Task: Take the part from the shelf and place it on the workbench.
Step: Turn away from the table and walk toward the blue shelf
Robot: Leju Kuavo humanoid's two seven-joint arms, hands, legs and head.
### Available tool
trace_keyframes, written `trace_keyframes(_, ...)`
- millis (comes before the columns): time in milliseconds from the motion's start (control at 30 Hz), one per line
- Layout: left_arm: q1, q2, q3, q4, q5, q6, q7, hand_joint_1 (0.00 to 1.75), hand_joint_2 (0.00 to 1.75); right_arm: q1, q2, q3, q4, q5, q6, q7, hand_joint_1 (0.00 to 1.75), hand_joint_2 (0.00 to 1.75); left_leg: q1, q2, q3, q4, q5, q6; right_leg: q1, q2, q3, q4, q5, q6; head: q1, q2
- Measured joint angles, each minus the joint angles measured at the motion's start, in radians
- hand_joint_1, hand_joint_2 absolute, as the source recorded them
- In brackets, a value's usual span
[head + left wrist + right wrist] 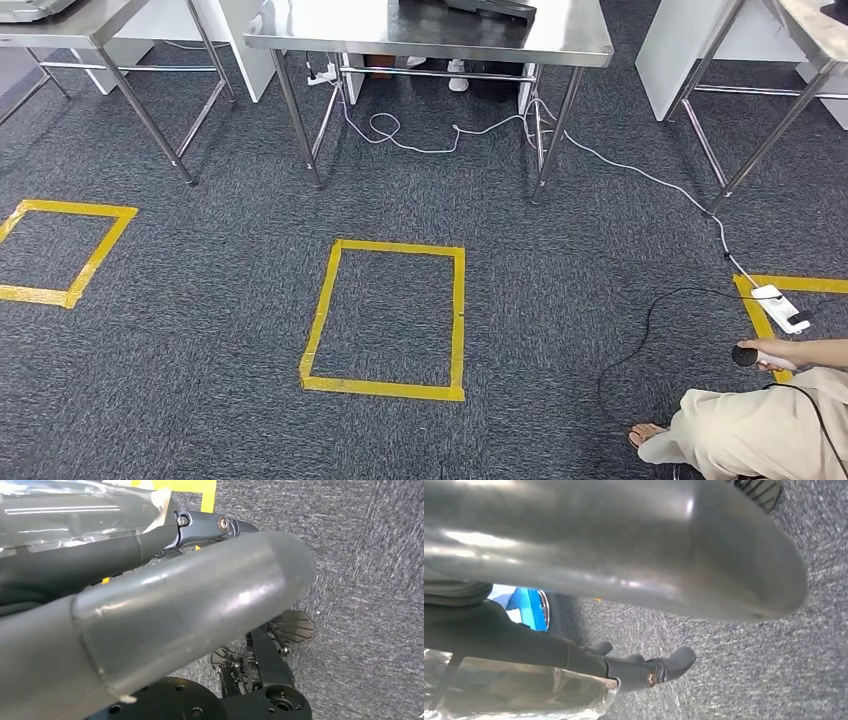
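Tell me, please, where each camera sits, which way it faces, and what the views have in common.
Head view: high on the robot, looking forward and down at the carpet, a yellow tape square and a steel table; a person crouches nearby.
Left wrist view: behind the left hand, facing the floor.
Right wrist view: behind the right hand, facing the floor.
Shared: all three show the grey carpet; head and left wrist views show yellow tape.

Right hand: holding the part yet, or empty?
Empty. The right wrist view shows the right hand with its thumb and dark fingers apart over bare carpet, nothing between them.
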Motion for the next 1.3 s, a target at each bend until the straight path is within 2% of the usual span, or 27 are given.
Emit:
trace_keyframes(67, -0.002, 0.000, -0.001, 0.001, -0.002, -0.001, 0.000, 0.00, 0.00, 0.000, 0.000, -0.003, 0.000, -0.004, -0.003, -0.002, 0.00, 0.00, 0.007, -0.001, 0.016, -0.038, 0.019, 0.007, 0.001, 0.001, -0.008, 0.023, -0.022, 0.003, 0.003, 0.000)
trace_keyframes(167, -0.003, 0.000, -0.001, 0.004, -0.003, -0.002, 0.000, 0.00, 0.00, 0.000, -0.001, -0.011, 0.000, -0.010, -0.003, -0.010, 0.00, 0.00, 0.014, -0.007, 0.011, -0.055, 0.036, -0.001, -0.015, 0.004, -0.087, 0.191, -0.113, 0.004, 0.010, 0.000)
trace_keyframes(200, -0.003, 0.000, -0.001, 0.004, -0.003, -0.002, 0.001, 0.00, 0.00, 0.001, -0.002, -0.013, 0.000, -0.012, -0.003, -0.014, 0.00, 0.00, 0.017, -0.011, 0.004, -0.054, 0.040, -0.008, -0.024, 0.004, -0.106, 0.234, -0.129, 0.013, 0.011, 0.000)
trace_keyframes(233, -0.003, 0.000, -0.001, 0.005, -0.004, -0.002, 0.001, 0.00, 0.00, 0.002, -0.002, -0.016, 0.000, -0.014, -0.002, -0.017, 0.00, 0.00, 0.023, -0.016, -0.004, -0.051, 0.043, -0.015, -0.034, 0.004, -0.107, 0.242, -0.128, 0.027, 0.011, 0.000)
trace_keyframes(267, -0.003, 0.000, -0.001, 0.006, -0.004, -0.002, 0.001, 0.00, 0.00, 0.002, -0.003, -0.018, 0.000, -0.015, -0.002, -0.019, 0.00, 0.00, 0.030, -0.022, -0.012, -0.045, 0.046, -0.024, -0.044, 0.005, -0.087, 0.209, -0.111, 0.046, 0.011, 0.000)
trace_keyframes(333, -0.004, 0.002, -0.001, 0.006, -0.006, -0.002, 0.002, 0.00, 0.00, 0.003, -0.002, -0.020, 0.000, -0.017, 0.000, -0.022, 0.00, 0.00, 0.044, -0.036, -0.033, -0.021, 0.046, -0.048, -0.062, 0.014, -0.025, 0.099, -0.069, 0.084, 0.014, 0.000)
trace_keyframes(367, -0.003, 0.004, -0.001, 0.006, -0.007, -0.002, 0.002, 0.00, 0.00, 0.003, 0.000, -0.020, 0.001, -0.018, 0.002, -0.024, 0.00, 0.00, 0.047, -0.042, -0.043, -0.004, 0.041, -0.062, -0.065, 0.023, -0.010, 0.065, -0.056, 0.088, 0.022, 0.000)
trace_keyframes(400, -0.003, 0.006, -0.001, 0.006, -0.007, -0.002, 0.003, 0.00, 0.00, 0.004, 0.002, -0.021, 0.001, -0.018, 0.004, -0.026, 0.00, 0.00, 0.047, -0.047, -0.049, 0.008, 0.037, -0.074, -0.066, 0.030, -0.006, 0.055, -0.051, 0.081, 0.028, 0.000)
trace_keyframes(433, -0.003, 0.007, -0.001, 0.006, -0.008, -0.002, 0.004, 0.00, 0.00, 0.004, 0.003, -0.022, 0.002, -0.018, 0.006, -0.028, 0.00, 0.00, 0.046, -0.050, -0.051, 0.015, 0.035, -0.083, -0.064, 0.033, -0.013, 0.067, -0.053, 0.066, 0.032, 0.000)
trace_keyframes(500, -0.003, 0.007, -0.002, 0.008, -0.009, -0.001, 0.004, 0.00, 0.00, 0.004, 0.002, -0.023, 0.003, -0.018, 0.009, -0.030, 0.00, 0.00, 0.052, -0.053, -0.052, 0.014, 0.038, -0.090, -0.060, 0.024, -0.020, 0.077, -0.049, 0.035, 0.028, 0.000)
trace_keyframes(533, -0.002, 0.007, -0.002, 0.008, -0.009, -0.001, 0.005, 0.00, 0.00, 0.002, 0.002, -0.023, 0.003, -0.018, 0.010, -0.030, 0.00, 0.00, 0.056, -0.047, -0.057, 0.024, 0.029, -0.088, -0.056, 0.017, -0.022, 0.080, -0.046, 0.024, 0.025, 0.000)
trace_keyframes(567, -0.001, 0.008, -0.002, 0.008, -0.009, -0.001, 0.005, 0.00, 0.00, 0.001, 0.003, -0.024, 0.003, -0.018, 0.010, -0.030, 0.00, 0.00, 0.056, -0.037, -0.070, 0.053, 0.004, -0.083, -0.051, 0.010, -0.026, 0.080, -0.041, 0.016, 0.022, 0.000)
trace_keyframes(667, -0.001, 0.008, -0.002, 0.008, -0.009, -0.002, 0.005, 0.00, 0.00, 0.002, 0.004, -0.024, 0.003, -0.018, 0.011, -0.030, 0.00, 0.00, 0.039, -0.011, -0.148, 0.262, -0.131, -0.059, -0.032, -0.016, -0.041, 0.080, -0.031, -0.001, 0.014, 0.000)
trace_keyframes(700, -0.001, 0.008, -0.002, 0.008, -0.009, -0.002, 0.005, 0.00, 0.00, 0.002, 0.004, -0.025, 0.003, -0.018, 0.011, -0.029, 0.00, 0.00, 0.031, -0.011, -0.166, 0.323, -0.161, -0.051, -0.024, -0.024, -0.047, 0.080, -0.029, -0.004, 0.013, 0.000)
trace_keyframes(733, -0.001, 0.008, -0.002, 0.008, -0.009, -0.003, 0.005, 0.00, 0.00, 0.003, 0.004, -0.025, 0.004, -0.018, 0.011, -0.029, 0.00, 0.00, 0.023, -0.011, -0.167, 0.351, -0.173, -0.040, -0.016, -0.033, -0.051, 0.080, -0.028, -0.006, 0.012, 0.000)
trace_keyframes(767, 0.000, 0.008, -0.002, 0.008, -0.009, -0.003, 0.005, 0.00, 0.00, 0.003, 0.004, -0.025, 0.004, -0.018, 0.011, -0.028, 0.00, 0.00, 0.012, -0.010, -0.147, 0.340, -0.169, -0.025, -0.007, -0.041, -0.053, 0.080, -0.027, -0.008, 0.012, 0.000)
trace_keyframes(800, 0.000, 0.008, -0.002, 0.008, -0.009, -0.003, 0.005, 0.00, 0.00, 0.003, 0.004, -0.025, 0.004, -0.018, 0.011, -0.027, 0.00, 0.00, -0.001, -0.007, -0.108, 0.292, -0.152, -0.005, 0.000, -0.048, -0.052, 0.080, -0.027, -0.009, 0.012, 0.000)
trace_keyframes(867, -0.001, 0.010, -0.002, 0.008, -0.010, -0.004, 0.005, 0.00, 0.00, 0.002, 0.007, -0.026, 0.005, -0.018, 0.012, -0.027, 0.00, 0.00, -0.030, 0.025, -0.020, 0.162, -0.119, 0.040, 0.012, -0.060, -0.047, 0.080, -0.027, -0.008, 0.014, 0.000)
trace_keyframes(900, -0.002, 0.012, -0.002, 0.008, -0.011, -0.004, 0.005, 0.00, 0.00, 0.002, 0.009, -0.026, 0.005, -0.018, 0.012, -0.027, 0.00, 0.00, -0.043, 0.039, 0.007, 0.118, -0.111, 0.055, 0.014, -0.067, -0.045, 0.080, -0.027, -0.008, 0.015, 0.000)
trace_keyframes(933, -0.002, 0.013, -0.002, 0.007, -0.012, -0.004, 0.004, 0.00, 0.00, 0.001, 0.011, -0.026, 0.006, -0.018, 0.014, -0.027, 0.00, 0.00, -0.051, 0.049, 0.019, 0.097, -0.108, 0.062, 0.015, -0.074, -0.045, 0.080, -0.027, -0.008, 0.016, 0.000)
trace_keyframes(1000, -0.003, 0.013, -0.004, 0.008, -0.012, -0.004, 0.004, 0.00, 0.00, 0.000, 0.012, -0.026, 0.007, -0.018, 0.015, -0.027, 0.00, 0.00, -0.053, 0.038, 0.023, 0.080, -0.099, 0.061, 0.018, -0.089, -0.045, 0.078, -0.028, -0.006, 0.014, 0.000)
trace_keyframes(1067, -0.002, 0.013, -0.007, 0.008, -0.012, -0.004, 0.004, 0.00, 0.00, -0.001, 0.012, -0.026, 0.007, -0.018, 0.015, -0.027, 0.00, 0.00, -0.045, 0.022, 0.033, 0.054, -0.084, 0.054, 0.018, -0.072, -0.052, 0.098, -0.042, -0.003, 0.014, 0.000)
trace_keyframes(1133, -0.004, 0.011, -0.009, 0.008, -0.012, -0.004, 0.004, 0.00, 0.00, 0.001, 0.009, -0.026, 0.007, -0.018, 0.015, -0.027, 0.00, 0.00, -0.038, 0.006, 0.034, 0.039, -0.072, 0.049, 0.012, -0.027, -0.092, 0.185, -0.085, -0.003, 0.015, 0.000)
trace_keyframes(1200, -0.005, 0.010, -0.010, 0.008, -0.012, -0.004, 0.003, 0.00, 0.00, 0.004, 0.007, -0.026, 0.007, -0.018, 0.015, -0.027, 0.00, 0.00, -0.035, -0.013, 0.028, 0.037, -0.067, 0.047, 0.002, -0.003, -0.149, 0.304, -0.130, 0.002, 0.016, 0.000)
trace_keyframes(1233, -0.004, 0.010, -0.010, 0.008, -0.012, -0.004, 0.003, 0.00, 0.00, 0.005, 0.005, -0.026, 0.007, -0.018, 0.016, -0.027, 0.00, 0.00, -0.034, -0.024, 0.026, 0.038, -0.066, 0.045, -0.004, 0.000, -0.162, 0.332, -0.135, 0.011, 0.015, 0.000)
trace_keyframes(1267, -0.004, 0.009, -0.010, 0.008, -0.012, -0.004, 0.003, 0.00, 0.00, 0.006, 0.003, -0.026, 0.007, -0.018, 0.016, -0.027, 0.00, 0.00, -0.032, -0.034, 0.025, 0.038, -0.065, 0.042, -0.009, 0.002, -0.159, 0.326, -0.126, 0.022, 0.015, 0.000)
trace_keyframes(1300, -0.003, 0.009, -0.010, 0.008, -0.012, -0.004, 0.002, 0.00, 0.00, 0.006, 0.002, -0.026, 0.007, -0.018, 0.016, -0.027, 0.00, 0.00, -0.030, -0.046, 0.025, 0.040, -0.064, 0.039, -0.015, 0.004, -0.137, 0.281, -0.102, 0.036, 0.015, 0.000)
